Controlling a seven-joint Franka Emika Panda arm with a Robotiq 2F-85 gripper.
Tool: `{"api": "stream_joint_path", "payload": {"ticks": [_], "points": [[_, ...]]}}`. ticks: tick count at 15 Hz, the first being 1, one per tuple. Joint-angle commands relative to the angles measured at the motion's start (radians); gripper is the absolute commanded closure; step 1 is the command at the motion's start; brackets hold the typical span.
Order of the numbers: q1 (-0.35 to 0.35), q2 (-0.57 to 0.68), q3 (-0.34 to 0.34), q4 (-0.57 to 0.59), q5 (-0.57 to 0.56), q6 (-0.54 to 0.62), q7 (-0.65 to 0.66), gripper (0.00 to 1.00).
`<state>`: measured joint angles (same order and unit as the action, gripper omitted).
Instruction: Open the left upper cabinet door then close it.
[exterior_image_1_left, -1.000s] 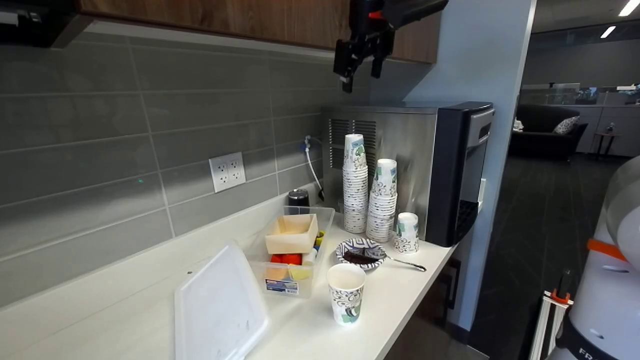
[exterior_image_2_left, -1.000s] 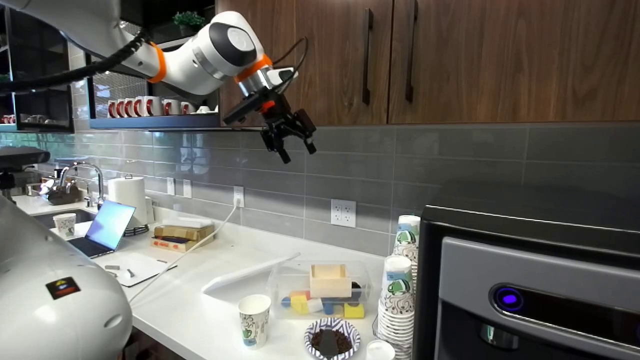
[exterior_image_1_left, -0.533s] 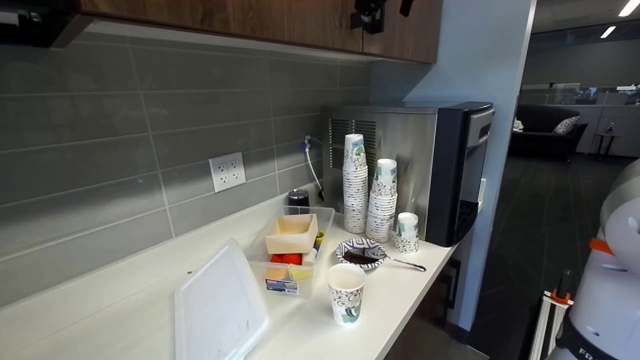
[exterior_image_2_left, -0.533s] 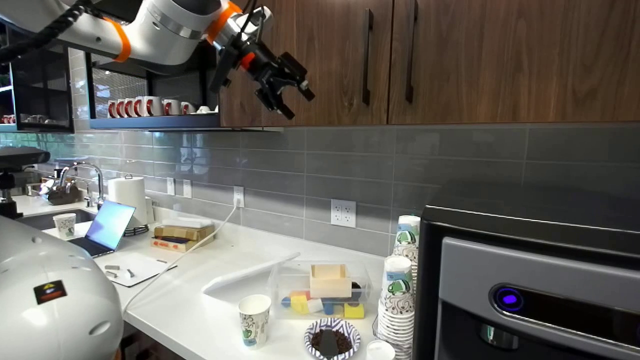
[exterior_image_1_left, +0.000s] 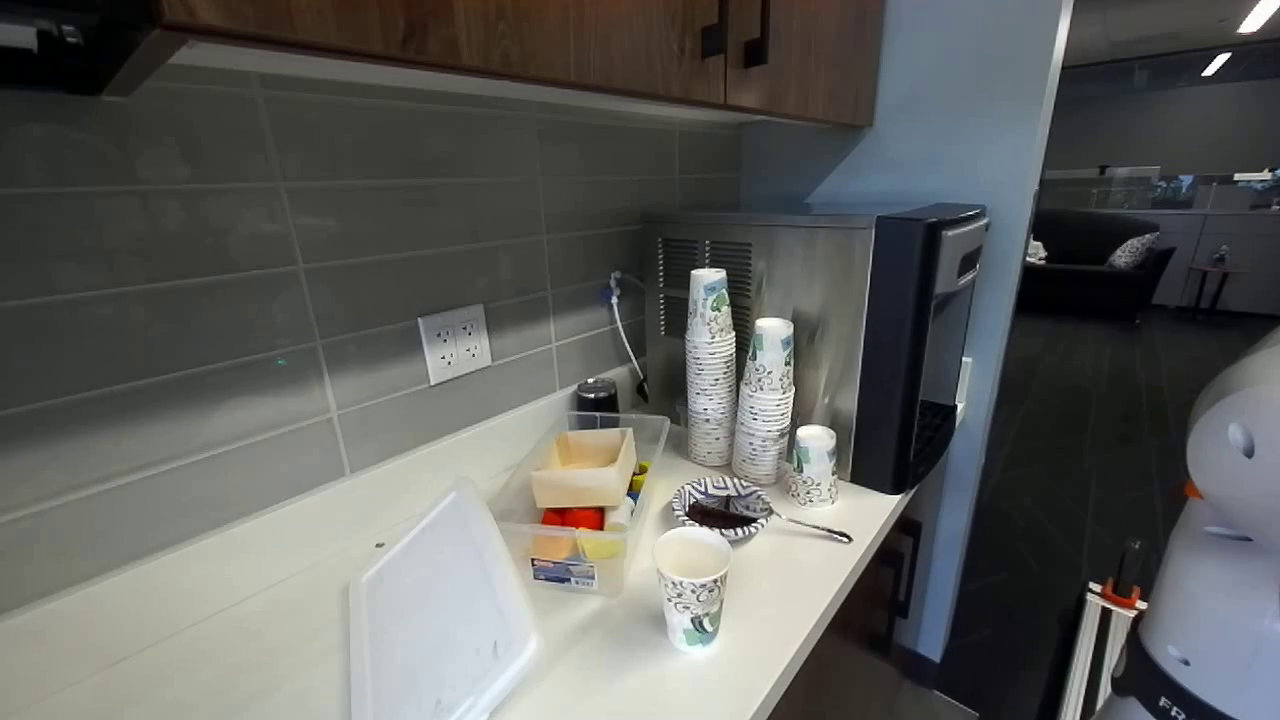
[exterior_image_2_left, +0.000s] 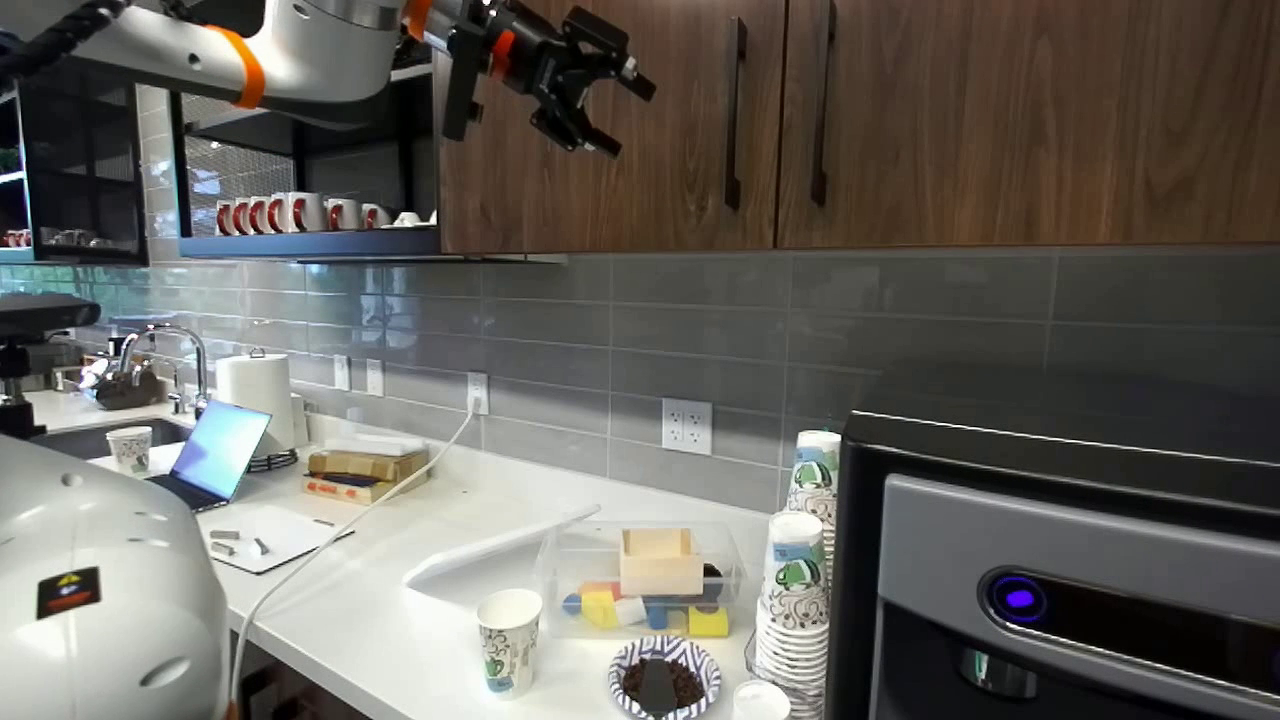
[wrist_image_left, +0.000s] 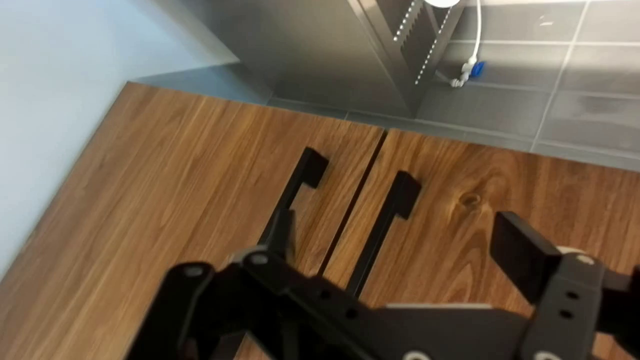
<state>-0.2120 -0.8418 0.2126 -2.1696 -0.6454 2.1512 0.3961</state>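
The left upper cabinet door (exterior_image_2_left: 670, 130) is dark-brown wood grain and shut, flush with the adjoining door (exterior_image_2_left: 1000, 120). Its slim black vertical handle (exterior_image_2_left: 735, 115) is near its right edge. The door (exterior_image_1_left: 500, 45) and handle (exterior_image_1_left: 714, 40) show partly at the top of an exterior view. My gripper (exterior_image_2_left: 622, 115) is open and empty, in front of the door and left of the handle, apart from it. In the wrist view, the picture is upside down; the handle (wrist_image_left: 382, 230) appears between the spread fingers of the gripper (wrist_image_left: 392, 232), its far part hidden behind the gripper.
The adjoining door's handle (exterior_image_2_left: 823, 105) is close beside. An ice machine (exterior_image_2_left: 1080, 560) stands below right, with stacked cups (exterior_image_2_left: 795, 590). A clear bin (exterior_image_2_left: 560, 590), a cup (exterior_image_2_left: 508, 640) and a bowl (exterior_image_2_left: 625, 655) are on the counter. Shelves with mugs (exterior_image_2_left: 305, 212) adjoin the cabinet's left.
My gripper has risen from below the cabinet's lower edge to in front of the door, tilting more toward it. It has left the view in an exterior view. The door has not moved.
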Motion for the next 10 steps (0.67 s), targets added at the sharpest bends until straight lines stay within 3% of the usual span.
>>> {"api": "stream_joint_path", "payload": {"ticks": [1,6,10], "points": [[-0.054,0.051,-0.011,0.036,-0.099,0.119,0.04,0.0],[-0.115,0.118,-0.04,0.063,-0.214,0.238,0.081,0.0],[-0.122,0.196,-0.051,0.099,-0.26,0.283,0.122,0.0]]}}
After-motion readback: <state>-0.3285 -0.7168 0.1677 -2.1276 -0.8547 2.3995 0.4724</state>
